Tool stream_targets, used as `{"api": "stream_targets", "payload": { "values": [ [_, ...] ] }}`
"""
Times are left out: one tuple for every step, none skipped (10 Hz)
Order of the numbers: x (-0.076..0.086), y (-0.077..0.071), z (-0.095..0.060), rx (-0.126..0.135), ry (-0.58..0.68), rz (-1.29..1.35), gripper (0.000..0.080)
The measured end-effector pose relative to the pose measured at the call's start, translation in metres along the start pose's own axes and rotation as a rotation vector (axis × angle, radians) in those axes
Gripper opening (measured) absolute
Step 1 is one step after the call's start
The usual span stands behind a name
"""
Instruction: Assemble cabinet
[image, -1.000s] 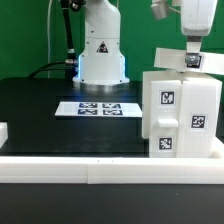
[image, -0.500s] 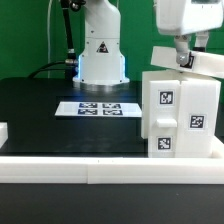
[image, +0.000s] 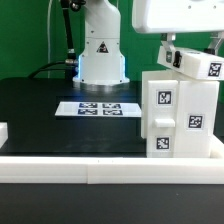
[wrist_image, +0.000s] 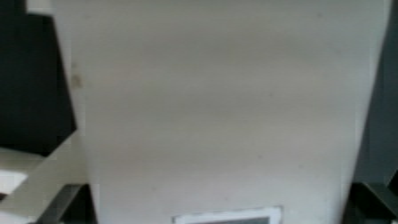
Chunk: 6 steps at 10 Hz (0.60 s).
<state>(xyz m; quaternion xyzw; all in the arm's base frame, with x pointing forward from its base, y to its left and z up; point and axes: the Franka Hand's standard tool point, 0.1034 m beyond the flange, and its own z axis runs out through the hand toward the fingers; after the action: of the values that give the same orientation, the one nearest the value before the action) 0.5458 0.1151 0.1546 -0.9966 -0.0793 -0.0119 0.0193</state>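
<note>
Turned within the last second: a white tagged panel (image: 196, 63), now slanting clear above the cabinet (image: 180, 112), which stands at the table's (image: 40, 110) 3 o'clock edge against the front rail (image: 110, 160); probably means the top piece is not seated yet. Hand (image: 178, 48) mostly hidden behind the arm housing, apparently clamped on that panel, fingers about two-thirds open. Marker board (image: 98, 107) lying flat toward 9 o'clock of the cabinet, well apart, nothing blocking the way down.

A smooth, matt white plastic cabinet (image: 180, 115) with paper-like black-and-white tags stands on a matt black table (image: 40, 110) beside a glossy white robot base (image: 102, 50).
</note>
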Motion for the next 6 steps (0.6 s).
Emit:
{"api": "stream_targets", "payload": {
  "values": [
    [0.0000,-0.0013,0.0000,-0.001,0.000,0.128,0.0560],
    [0.0000,-0.0036,0.0000,-0.001,0.001,0.219,0.0560],
    [0.0000,-0.0052,0.0001,0.000,0.001,0.346,0.0560],
    [0.0000,-0.0049,0.0003,0.000,0.001,0.449,0.0560],
    [0.0001,-0.0050,0.0004,0.000,0.001,0.527,0.0560],
    [0.0002,-0.0050,0.0005,0.000,0.002,0.590,0.0560]
  ]
}}
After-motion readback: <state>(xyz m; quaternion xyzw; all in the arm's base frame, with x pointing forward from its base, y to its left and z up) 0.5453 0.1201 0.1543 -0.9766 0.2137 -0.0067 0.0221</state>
